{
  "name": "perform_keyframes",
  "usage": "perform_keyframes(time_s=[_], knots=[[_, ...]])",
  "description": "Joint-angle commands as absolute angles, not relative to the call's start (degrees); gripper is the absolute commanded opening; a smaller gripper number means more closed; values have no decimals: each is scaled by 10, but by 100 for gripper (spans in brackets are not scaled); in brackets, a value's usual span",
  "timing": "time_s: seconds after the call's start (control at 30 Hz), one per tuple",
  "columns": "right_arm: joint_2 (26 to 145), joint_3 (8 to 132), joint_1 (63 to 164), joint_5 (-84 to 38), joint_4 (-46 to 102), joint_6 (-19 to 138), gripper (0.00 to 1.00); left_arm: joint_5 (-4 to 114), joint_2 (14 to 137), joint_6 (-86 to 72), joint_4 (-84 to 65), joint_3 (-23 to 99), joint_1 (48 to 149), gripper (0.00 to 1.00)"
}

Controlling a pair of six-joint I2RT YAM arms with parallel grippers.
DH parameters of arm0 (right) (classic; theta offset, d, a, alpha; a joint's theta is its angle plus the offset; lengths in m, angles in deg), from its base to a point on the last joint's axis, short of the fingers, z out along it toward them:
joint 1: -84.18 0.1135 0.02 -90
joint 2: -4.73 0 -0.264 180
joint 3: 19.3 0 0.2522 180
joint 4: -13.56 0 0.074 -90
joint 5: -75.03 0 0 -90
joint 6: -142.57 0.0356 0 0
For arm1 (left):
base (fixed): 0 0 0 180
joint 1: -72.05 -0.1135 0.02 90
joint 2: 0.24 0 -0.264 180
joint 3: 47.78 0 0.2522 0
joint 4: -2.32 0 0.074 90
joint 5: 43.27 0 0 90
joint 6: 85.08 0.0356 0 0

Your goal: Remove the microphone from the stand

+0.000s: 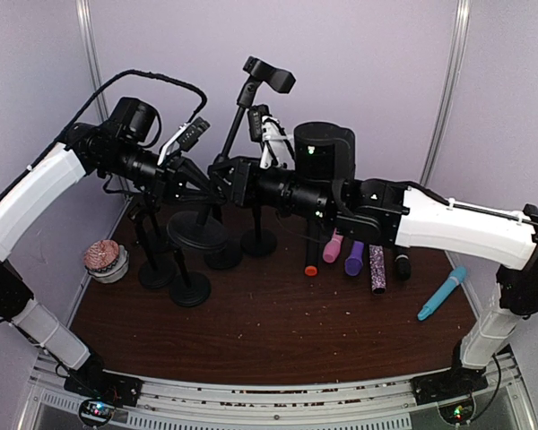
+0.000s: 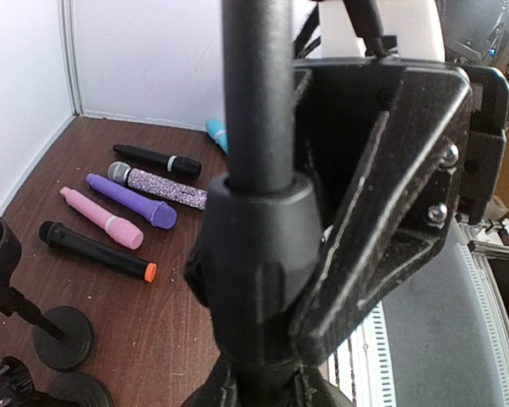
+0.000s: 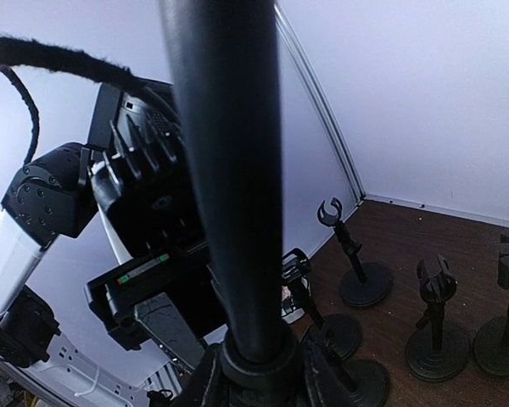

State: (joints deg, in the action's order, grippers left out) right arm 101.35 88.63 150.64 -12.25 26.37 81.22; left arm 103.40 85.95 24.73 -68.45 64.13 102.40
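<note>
left tool (image 2: 271, 263) clamped on the stand pole (image 2: 254, 85), probably to steady it — right tool (image 3: 259, 373) straddles a black shaft (image 3: 229, 170), grip unclear

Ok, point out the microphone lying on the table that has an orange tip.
The black microphone beside the pink microphone; only its end is orange.

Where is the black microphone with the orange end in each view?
Top external: the black microphone lies right of centre, partly hidden behind the right arm.
Left wrist: the black microphone lies left of centre, beside the pink microphone.
Right wrist: not in view.
Shared landmark: the black stand pole.
</note>
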Motion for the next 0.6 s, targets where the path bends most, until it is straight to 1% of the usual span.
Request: perform_keyframes(time_s=[0.0,0.17,0.27,0.33,0.43,0.53,0.57], knots=[[1011,894,1509,-155,209,820,9,1051,847,261,-646,641,1028,0],[979,836,1504,-301,78,800,9,1104,846,251,-653,640,1027,0],[968,830,1499,-380,48,797,7,1150,847,233,-653,645,1028,0],[962,828,1496,-424,41,793,4,1181,847,213,-645,646,1028,0],[956,818,1490,-504,4,811,2,1254,850,190,-642,640,1028,0],[961,810,1476,-599,-60,866,2,1311,853,175,-643,635,1028,0],[964,809,1472,-624,-87,891,7,1320,853,173,-643,634,1029,0]])
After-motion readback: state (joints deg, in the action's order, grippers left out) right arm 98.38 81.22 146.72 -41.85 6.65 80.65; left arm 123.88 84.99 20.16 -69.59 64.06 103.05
